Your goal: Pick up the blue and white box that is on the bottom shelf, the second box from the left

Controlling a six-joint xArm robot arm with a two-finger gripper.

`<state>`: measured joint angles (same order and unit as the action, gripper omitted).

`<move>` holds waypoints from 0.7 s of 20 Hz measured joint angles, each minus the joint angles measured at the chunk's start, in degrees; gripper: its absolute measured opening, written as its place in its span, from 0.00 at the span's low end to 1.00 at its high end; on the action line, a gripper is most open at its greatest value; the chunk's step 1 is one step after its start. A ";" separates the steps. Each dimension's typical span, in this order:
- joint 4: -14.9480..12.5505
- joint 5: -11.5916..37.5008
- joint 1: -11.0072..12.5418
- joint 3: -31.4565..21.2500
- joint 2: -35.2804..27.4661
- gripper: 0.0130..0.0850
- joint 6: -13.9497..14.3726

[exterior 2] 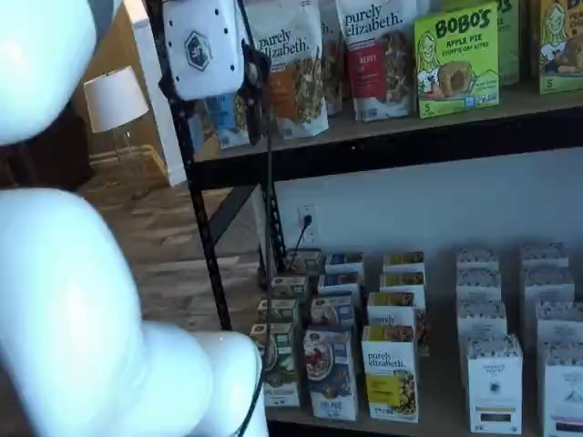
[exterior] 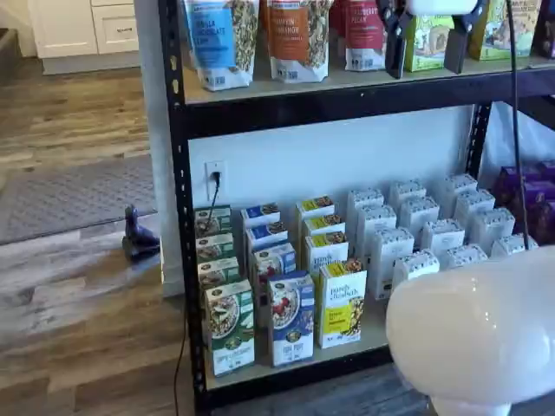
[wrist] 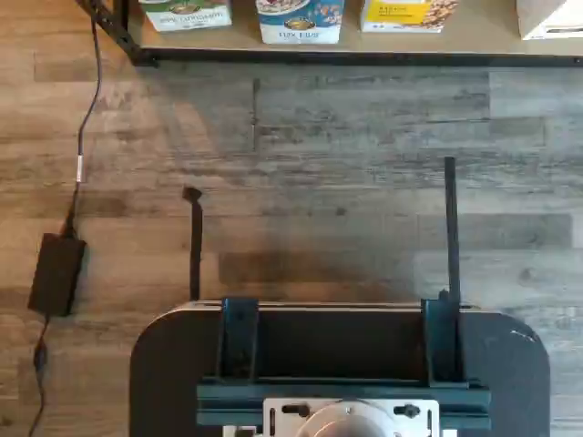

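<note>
The blue and white box (exterior: 290,319) stands upright at the front of the bottom shelf (exterior: 375,336), between a green-and-white carton (exterior: 230,328) and a yellow-and-white carton (exterior: 341,303). It also shows in a shelf view (exterior 2: 330,373) and in the wrist view (wrist: 301,23), at the shelf's edge (wrist: 483,38). My gripper (exterior: 425,52) hangs at the height of the upper shelf, well above the box. Its two black fingers (exterior: 395,39) stand apart and hold nothing. Its white body shows in a shelf view (exterior 2: 202,45).
More rows of the same cartons stand behind the front ones, with white boxes (exterior: 434,234) to their right. Tall pouches (exterior: 299,35) stand on the upper shelf. My white arm (exterior: 473,329) covers the lower right. A power adapter (wrist: 56,273) and its cable lie on the wood floor.
</note>
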<state>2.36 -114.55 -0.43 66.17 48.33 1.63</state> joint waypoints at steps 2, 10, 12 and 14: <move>-0.79 2.12 -0.67 -1.09 1.22 1.00 0.31; -0.03 5.05 0.45 -2.79 1.56 1.00 -0.51; 0.14 6.78 0.80 -4.29 1.47 1.00 -0.84; 0.07 8.26 0.93 -5.81 1.33 1.00 -1.04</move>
<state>2.43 -106.29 0.50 60.36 49.66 0.59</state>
